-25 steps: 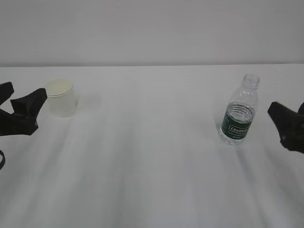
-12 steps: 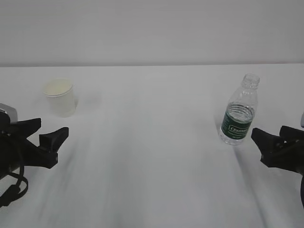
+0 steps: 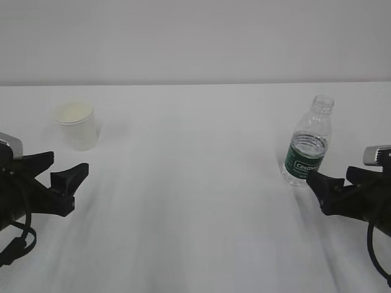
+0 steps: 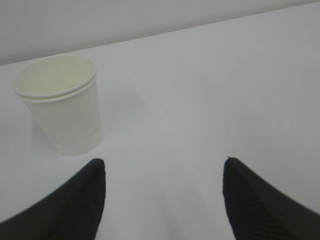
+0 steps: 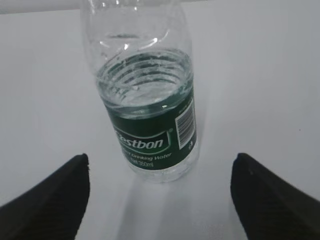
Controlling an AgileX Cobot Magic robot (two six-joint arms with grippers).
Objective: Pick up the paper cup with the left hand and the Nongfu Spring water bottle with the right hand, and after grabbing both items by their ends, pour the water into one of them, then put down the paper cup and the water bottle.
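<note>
The paper cup [image 3: 76, 125] stands upright at the far left of the table, and in the left wrist view this cup [image 4: 62, 112] sits ahead and left of the jaws. My left gripper [image 3: 66, 165] [image 4: 162, 162] is open and empty, in front of the cup and apart from it. The uncapped water bottle [image 3: 308, 146] [image 5: 147, 100] with its dark green label stands upright on the right, with water [image 5: 145, 85] inside. My right gripper [image 3: 335, 178] [image 5: 161, 157] is open just in front of the bottle's base, its fingers wider than the bottle and not touching it.
The white table [image 3: 195, 201] runs back to a pale wall [image 3: 195, 43]. Between cup and bottle lies a broad stretch of bare tabletop.
My left gripper dropped from beside the cup to a spot nearer the front, then held still. My right gripper slid left toward the bottle and its jaws spread wider.
</note>
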